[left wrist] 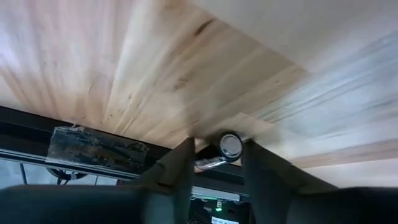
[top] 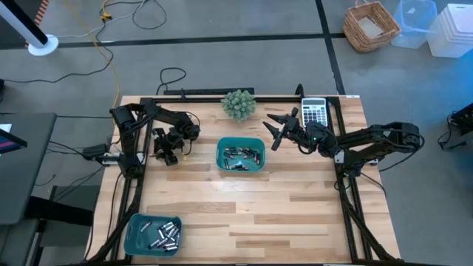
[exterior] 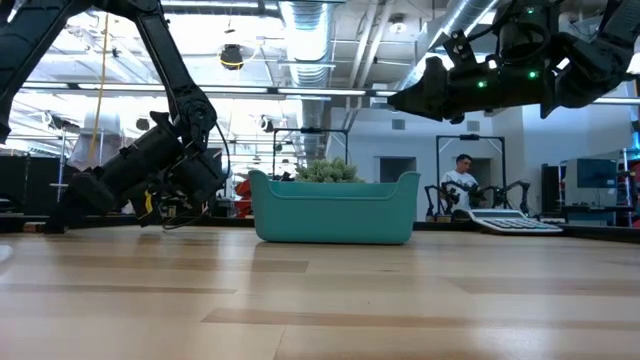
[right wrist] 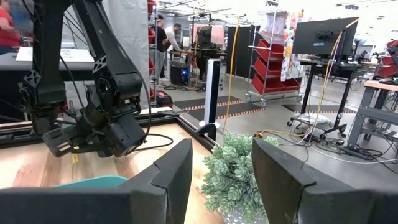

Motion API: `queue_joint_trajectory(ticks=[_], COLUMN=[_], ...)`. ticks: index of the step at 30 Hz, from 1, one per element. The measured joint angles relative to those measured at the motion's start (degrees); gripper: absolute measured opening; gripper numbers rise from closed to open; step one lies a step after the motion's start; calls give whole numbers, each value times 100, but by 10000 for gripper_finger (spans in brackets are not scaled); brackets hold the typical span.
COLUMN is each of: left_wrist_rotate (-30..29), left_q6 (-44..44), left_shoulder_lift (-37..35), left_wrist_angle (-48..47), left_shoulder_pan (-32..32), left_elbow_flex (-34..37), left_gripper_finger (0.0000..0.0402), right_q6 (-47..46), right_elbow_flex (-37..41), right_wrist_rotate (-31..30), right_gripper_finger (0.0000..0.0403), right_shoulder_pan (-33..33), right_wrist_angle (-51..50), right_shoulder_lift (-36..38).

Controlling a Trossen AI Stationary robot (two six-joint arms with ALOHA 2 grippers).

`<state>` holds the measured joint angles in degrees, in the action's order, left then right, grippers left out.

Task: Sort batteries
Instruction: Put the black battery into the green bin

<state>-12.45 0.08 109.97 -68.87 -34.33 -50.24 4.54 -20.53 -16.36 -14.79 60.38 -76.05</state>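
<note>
Batteries (top: 241, 156), small dark cells with silvery ends, lay in the teal tray (top: 222, 145). The left gripper (left wrist: 217, 163) was closing on one battery (left wrist: 219, 150); the right gripper (top: 276, 128) stood spread apart.

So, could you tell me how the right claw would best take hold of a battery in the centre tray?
Come straight down from above with the right claw, since the centre tray's walls block any side approach. Probably pick a battery lying flat near the heap's edge and close across the middle of its round body, fingers at right angles to its length.
</note>
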Motion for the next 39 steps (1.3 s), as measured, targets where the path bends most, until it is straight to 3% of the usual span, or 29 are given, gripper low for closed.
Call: queue_joint_trajectory(ticks=[8, 22, 39], left_wrist_rotate=[51, 50, 331], left_q6=[-59, 0, -742], left_shoulder_lift=[-2, -284, -2577], left_wrist_angle=[6, 127, 796], left_shoulder_pan=[51, 597, 1397], left_elbow_flex=[0, -310, -699], left_gripper_finger=[40, 40, 40], right_q6=[0, 0, -7], right_elbow_flex=[0, 0, 0], right_wrist_rotate=[0, 0, 2], right_gripper_finger=[181, 181, 181], right_shoulder_pan=[0, 0, -74], right_wrist_angle=[0, -2, -139], right_shoulder_lift=[0, 0, 0])
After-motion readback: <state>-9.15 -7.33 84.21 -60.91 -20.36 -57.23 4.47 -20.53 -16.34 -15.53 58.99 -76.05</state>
